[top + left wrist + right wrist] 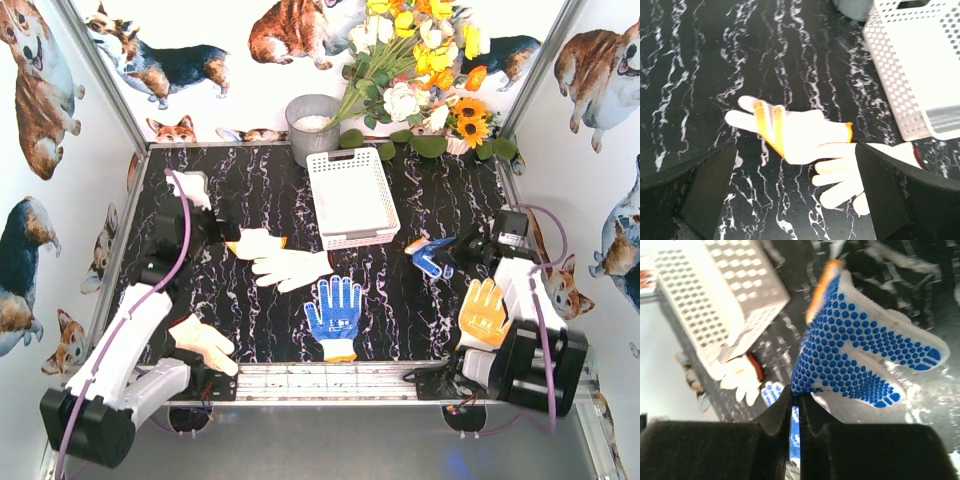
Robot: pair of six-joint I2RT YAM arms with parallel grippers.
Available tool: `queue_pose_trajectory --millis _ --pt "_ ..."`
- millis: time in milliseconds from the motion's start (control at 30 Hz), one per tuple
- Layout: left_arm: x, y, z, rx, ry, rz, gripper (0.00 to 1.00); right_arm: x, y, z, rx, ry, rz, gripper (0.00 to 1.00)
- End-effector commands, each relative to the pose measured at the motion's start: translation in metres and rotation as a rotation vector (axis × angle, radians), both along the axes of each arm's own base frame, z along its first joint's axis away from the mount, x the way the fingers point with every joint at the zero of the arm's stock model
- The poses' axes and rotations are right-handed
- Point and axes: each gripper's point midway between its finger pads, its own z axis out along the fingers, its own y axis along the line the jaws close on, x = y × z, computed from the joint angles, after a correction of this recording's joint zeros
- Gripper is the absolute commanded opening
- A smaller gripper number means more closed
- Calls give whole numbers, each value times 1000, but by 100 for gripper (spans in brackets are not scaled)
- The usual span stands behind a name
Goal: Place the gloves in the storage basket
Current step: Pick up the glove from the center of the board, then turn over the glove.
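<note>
So, right claw (794, 399) is pinched shut on the edge of a blue-dotted white knit glove (860, 355). It's held up off the black white-veined marble-look worktop (260, 190), to the right of the white rectangular plastic basket w/ perforated lattice sides (350, 197). Left claw (795, 150) gapes wide, gripping nothing, over a white knit glove w/ orange cuff (805, 132) that overlaps a cream knit glove (840, 175); both lie flat & soft just front-left of the basket. A second blue-dotted glove (335, 315) lies dots up near the front edge, an orange-yellow glove (484, 312) by the right arm, another cream glove (205, 345) by the left arm. Behind the basket: grey round metal bucket (312, 125), close to its rim, & a bunch of yellow, white & orange flowers (420, 60).
</note>
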Motion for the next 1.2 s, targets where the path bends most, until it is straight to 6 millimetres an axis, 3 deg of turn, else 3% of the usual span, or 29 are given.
queue_pose_trajectory --millis 0,167,333,433,533,733,800,1000,1167 --pt "-1 -28 34 -56 -159 -159 100 -4 29 76 118 -187 100 0" --pt "-17 -62 54 -90 -244 -322 100 -12 56 130 193 -291 147 0" --pt "-53 -102 60 -59 -347 -485 100 -22 103 184 363 -383 248 0" --pt "-63 -123 60 -40 -375 -538 100 -28 121 211 412 -421 275 0" --pt "-70 -157 56 -39 -347 -624 100 -35 130 233 444 -455 321 0" --pt "-102 -233 48 16 -363 -781 100 -34 135 248 507 -466 334 0" --pt "-100 -250 64 28 -386 -794 100 -33 140 252 543 -452 366 0" --pt "-87 -271 79 55 -456 -804 100 -41 147 247 561 -439 421 0" --pt "-86 -289 72 91 -449 -871 100 -54 154 252 592 -432 465 0"
